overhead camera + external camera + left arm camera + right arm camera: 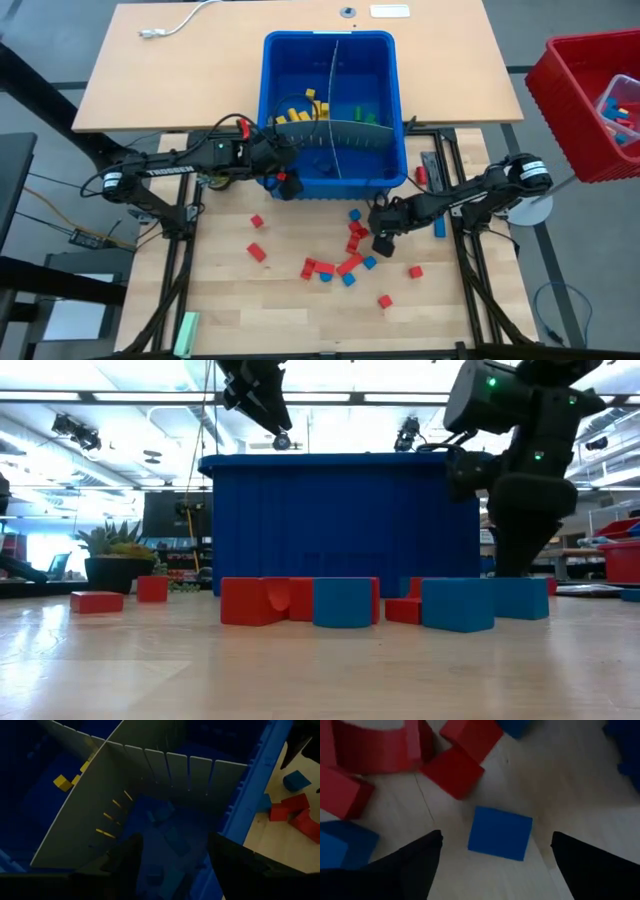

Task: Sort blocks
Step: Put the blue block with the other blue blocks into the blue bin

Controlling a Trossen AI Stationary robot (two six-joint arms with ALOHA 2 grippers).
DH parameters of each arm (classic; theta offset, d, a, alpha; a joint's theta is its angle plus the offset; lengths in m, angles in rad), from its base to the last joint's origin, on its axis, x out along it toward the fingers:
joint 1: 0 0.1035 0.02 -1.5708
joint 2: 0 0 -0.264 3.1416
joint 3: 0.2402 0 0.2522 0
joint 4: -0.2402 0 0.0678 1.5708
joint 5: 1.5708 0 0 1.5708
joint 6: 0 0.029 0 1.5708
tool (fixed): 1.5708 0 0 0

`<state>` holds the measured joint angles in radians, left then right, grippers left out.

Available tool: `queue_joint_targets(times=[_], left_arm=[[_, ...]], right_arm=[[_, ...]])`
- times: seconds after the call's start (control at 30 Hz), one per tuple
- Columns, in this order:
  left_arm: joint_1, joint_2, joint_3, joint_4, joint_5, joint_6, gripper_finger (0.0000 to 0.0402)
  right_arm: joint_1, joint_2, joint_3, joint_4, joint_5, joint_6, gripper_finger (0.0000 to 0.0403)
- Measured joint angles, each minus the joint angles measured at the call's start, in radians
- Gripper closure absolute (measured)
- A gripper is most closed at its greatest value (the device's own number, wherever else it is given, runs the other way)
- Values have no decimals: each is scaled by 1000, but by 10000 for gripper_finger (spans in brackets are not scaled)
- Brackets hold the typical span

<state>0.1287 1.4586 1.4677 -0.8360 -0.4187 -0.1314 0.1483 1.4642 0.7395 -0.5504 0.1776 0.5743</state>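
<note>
**Inspector:** Report your right gripper, nearest item first.

**Robot:** My right gripper (492, 865) hangs low over the table, fingers spread wide, nothing held. A blue block (500, 833) lies flat on the wood between the fingertips, touching neither. Red blocks (451, 769) crowd the upper left of that wrist frame, just beyond it.

**Inspector:** And in the overhead frame?

**Robot:** That gripper (383, 243) sits right of centre, at the right edge of the scattered blocks (340, 262), red and blue, which lie loose on the table (230, 300) in the lower middle.

**Inspector:** Left gripper?

**Robot:** My left gripper (285, 178) hovers at the near left rim of the blue bin (385, 185), above centre. Fingers partly open, empty. Its wrist view looks down into a compartment holding blue blocks (170, 837), walled by grey dividers (90, 805).

**Inspector:** Farther in?

**Robot:** Yellow blocks (297, 108) lie in the bin's far left compartment, green blocks (362, 115) in the far right.
</note>
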Motion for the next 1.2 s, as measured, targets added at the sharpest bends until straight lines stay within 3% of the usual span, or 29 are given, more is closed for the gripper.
queue_joint_targets(times=[0.43, 0.9, 1.2], left_arm=[[0, 0, 0, 3, 1, 0, 170], [0, 0, 0, 4, 4, 0, 170], [0, 0, 0, 5, 4, 0, 170]], right_arm=[[-27, 38, -15, 29, 66, 39, 54], [-46, 52, -14, 31, 36, 0, 238], [-43, -79, -10, 26, 35, -30, 246]])
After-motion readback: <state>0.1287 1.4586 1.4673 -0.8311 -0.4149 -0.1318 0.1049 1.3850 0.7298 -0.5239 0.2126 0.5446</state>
